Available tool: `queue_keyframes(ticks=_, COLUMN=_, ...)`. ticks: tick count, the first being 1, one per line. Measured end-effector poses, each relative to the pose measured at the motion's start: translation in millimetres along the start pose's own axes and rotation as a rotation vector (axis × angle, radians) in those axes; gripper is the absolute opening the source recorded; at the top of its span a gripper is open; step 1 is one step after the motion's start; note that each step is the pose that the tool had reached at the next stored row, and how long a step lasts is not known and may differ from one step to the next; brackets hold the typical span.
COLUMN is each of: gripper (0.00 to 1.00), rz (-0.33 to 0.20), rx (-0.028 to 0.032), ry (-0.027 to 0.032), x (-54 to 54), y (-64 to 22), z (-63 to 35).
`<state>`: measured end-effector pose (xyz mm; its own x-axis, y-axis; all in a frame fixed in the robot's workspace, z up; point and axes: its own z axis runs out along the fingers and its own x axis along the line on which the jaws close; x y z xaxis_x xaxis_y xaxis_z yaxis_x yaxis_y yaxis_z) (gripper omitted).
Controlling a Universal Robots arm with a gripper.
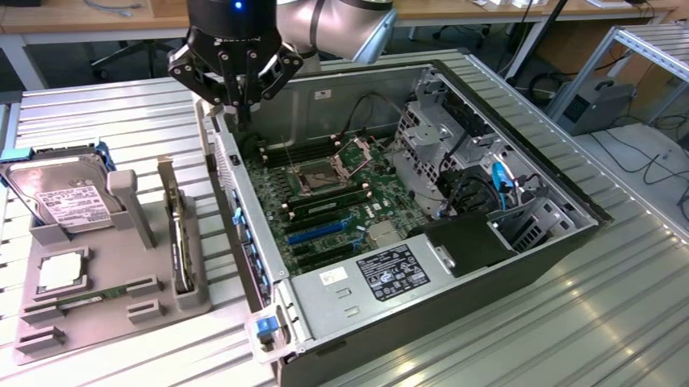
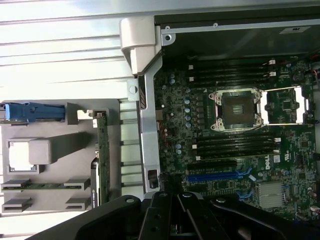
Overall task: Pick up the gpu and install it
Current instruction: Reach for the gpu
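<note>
Currently the gripper (image 1: 241,113) is clenched with nothing between its fingers. It hangs at 11 o'clock in the exterior view, over the rear corner of the computer case (image 1: 560,201).

The gpu (image 1: 177,234) is not yet picked up. It sits at 8 o'clock in the exterior view, well apart from the gripper and toward 7 o'clock from it. The card stands on its long edge in a slot of the grey holder (image 1: 102,310). This probably leaves its upper edge free for a pinch from above.

The case lies on its side with the panel off, so the motherboard (image 1: 356,201) faces upward. The blue expansion slots (image 1: 318,230), toward 6 o'clock from the open CPU socket (image 1: 323,173), are thus reachable by a straight descent, and no card occupies them. The hard drive (image 1: 64,201) rests in the same holder at 9 o'clock, clear of the gpu
</note>
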<state>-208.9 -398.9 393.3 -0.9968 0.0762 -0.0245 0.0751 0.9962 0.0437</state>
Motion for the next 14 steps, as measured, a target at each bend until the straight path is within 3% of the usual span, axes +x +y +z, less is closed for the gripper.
queue_keyframes(ticks=14, gripper=0.11, rz=0.0, rx=0.0001, ry=0.0, x=3.0, y=-0.2, z=-0.1)
